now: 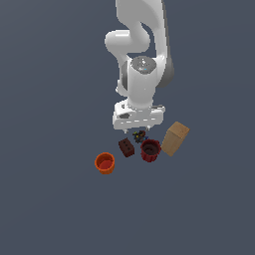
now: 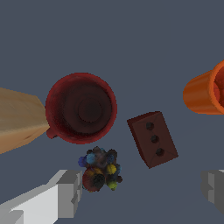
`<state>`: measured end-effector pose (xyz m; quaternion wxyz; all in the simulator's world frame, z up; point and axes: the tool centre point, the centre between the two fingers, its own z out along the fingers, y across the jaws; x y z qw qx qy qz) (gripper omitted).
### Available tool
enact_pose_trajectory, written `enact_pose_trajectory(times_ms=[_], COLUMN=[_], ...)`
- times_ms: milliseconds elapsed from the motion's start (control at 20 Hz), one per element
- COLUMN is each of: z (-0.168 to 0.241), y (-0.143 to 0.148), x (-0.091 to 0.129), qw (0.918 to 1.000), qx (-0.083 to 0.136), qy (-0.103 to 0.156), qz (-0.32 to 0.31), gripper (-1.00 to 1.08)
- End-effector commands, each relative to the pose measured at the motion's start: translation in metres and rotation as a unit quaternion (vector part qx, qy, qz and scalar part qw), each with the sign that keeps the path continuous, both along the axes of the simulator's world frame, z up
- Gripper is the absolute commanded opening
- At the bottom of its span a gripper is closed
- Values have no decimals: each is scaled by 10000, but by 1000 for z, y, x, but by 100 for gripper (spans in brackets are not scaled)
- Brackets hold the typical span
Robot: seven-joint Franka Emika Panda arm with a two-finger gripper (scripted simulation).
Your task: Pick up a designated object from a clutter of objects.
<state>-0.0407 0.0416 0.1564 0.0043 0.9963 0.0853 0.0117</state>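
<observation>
The designated object is a tiny dark lumpy cluster [image 1: 139, 135] with blue, yellow and red specks. It lies between the dark red cup [image 1: 150, 150] and the brown brick with three holes. My gripper [image 1: 135, 130] hovers just above it, open and empty. In the wrist view the cluster [image 2: 100, 169] lies between the fingers of the gripper [image 2: 140, 192], close beside one finger [image 2: 65, 197] and far from the other finger [image 2: 214, 188]. The dark red cup [image 2: 81, 107] and the brick [image 2: 152, 139] lie just beyond it.
An orange cup [image 1: 105, 163] stands at the exterior view's left of the brick and shows in the wrist view [image 2: 205, 92]. A tan box [image 1: 175, 138] leans beside the dark red cup and also shows in the wrist view [image 2: 19, 119]. The floor is plain dark grey.
</observation>
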Motion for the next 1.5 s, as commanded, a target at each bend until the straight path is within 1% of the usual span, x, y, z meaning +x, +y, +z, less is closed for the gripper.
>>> enact_pose_trajectory(times_ms=[0,300,600,750,1050,1450], z=[-21,-56,-73,-76,-80,-109], y=[8,22,28,29,29,29], x=[-14,-43,-59,-63,-62,-63], qw=[9998,9988,9978,9976,9976,9976], qx=[-1,9,21,24,23,25], qy=[28,85,116,122,125,124], qz=[178,489,657,687,679,685], gripper=[100,100,100,100,100,100])
